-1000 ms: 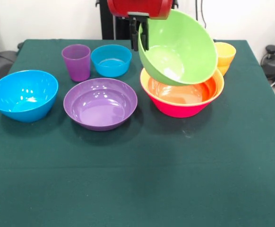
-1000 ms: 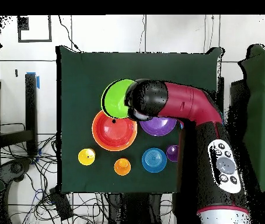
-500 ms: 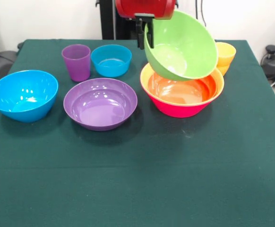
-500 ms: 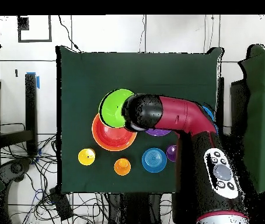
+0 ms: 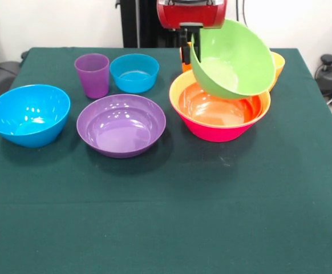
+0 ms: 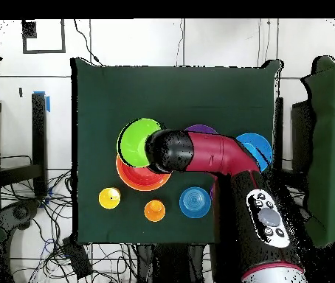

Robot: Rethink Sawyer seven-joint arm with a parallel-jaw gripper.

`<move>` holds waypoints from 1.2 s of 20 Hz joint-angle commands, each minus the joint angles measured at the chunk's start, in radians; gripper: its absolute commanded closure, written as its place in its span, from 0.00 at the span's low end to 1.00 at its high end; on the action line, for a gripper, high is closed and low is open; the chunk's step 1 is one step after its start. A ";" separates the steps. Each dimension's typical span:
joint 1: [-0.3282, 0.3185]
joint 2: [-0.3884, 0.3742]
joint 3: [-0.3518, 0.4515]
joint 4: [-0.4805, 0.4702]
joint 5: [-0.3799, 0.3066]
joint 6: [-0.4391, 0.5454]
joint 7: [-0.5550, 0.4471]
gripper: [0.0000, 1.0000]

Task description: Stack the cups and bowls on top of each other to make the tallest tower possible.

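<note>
Since a second ago the hand has carried the green bowl sideways, and it now hangs tilted above the tower, its lower edge at the orange bowl nested in the large pink one. Black fingers are clamped on the green bowl's rim. No lettering can be read. On the bench, the purple bowl sits just beside the tower; the big blue bowl lies near one side edge. Open green cloth fills the near half.

Green bowl hides most of the yellow cup behind it; the orange cup there is maybe just a sliver.
</note>
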 commanded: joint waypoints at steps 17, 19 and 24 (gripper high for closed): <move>0.000 0.090 0.064 0.123 -0.135 -0.225 0.000 1.00; 0.005 0.101 0.060 0.122 -0.140 -0.243 0.009 1.00; 0.006 0.116 0.060 0.116 -0.142 -0.255 0.013 1.00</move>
